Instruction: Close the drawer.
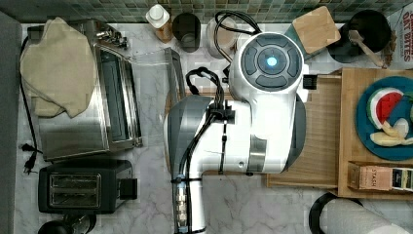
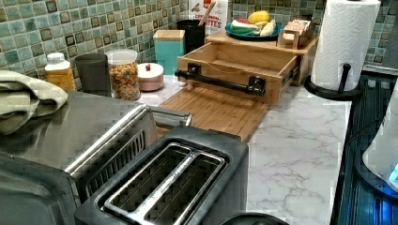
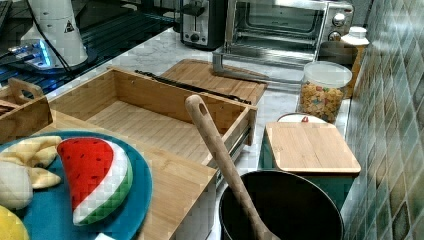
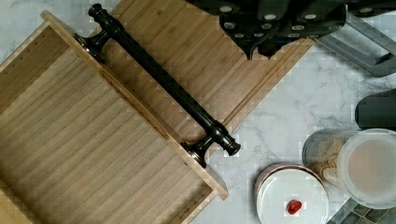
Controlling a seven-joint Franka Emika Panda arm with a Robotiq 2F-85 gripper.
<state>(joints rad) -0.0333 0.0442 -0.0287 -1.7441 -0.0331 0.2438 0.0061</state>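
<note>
Drawer (image 4: 93,154) pulled wide open, w/ black bar handle (image 4: 163,86) over the cutting board (image 2: 216,110); jaws' state can't tell.

White arm (image 1: 234,131), black cables (image 1: 202,126)

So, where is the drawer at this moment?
In the left view, the drawer stands pulled out of its low wooden cabinet right of centre, its dark handle over the cutting board, left of the paper towel roll.

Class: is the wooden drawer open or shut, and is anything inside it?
Open: the drawer is pulled out from its cabinet, bare bottom showing. Empty.
</note>
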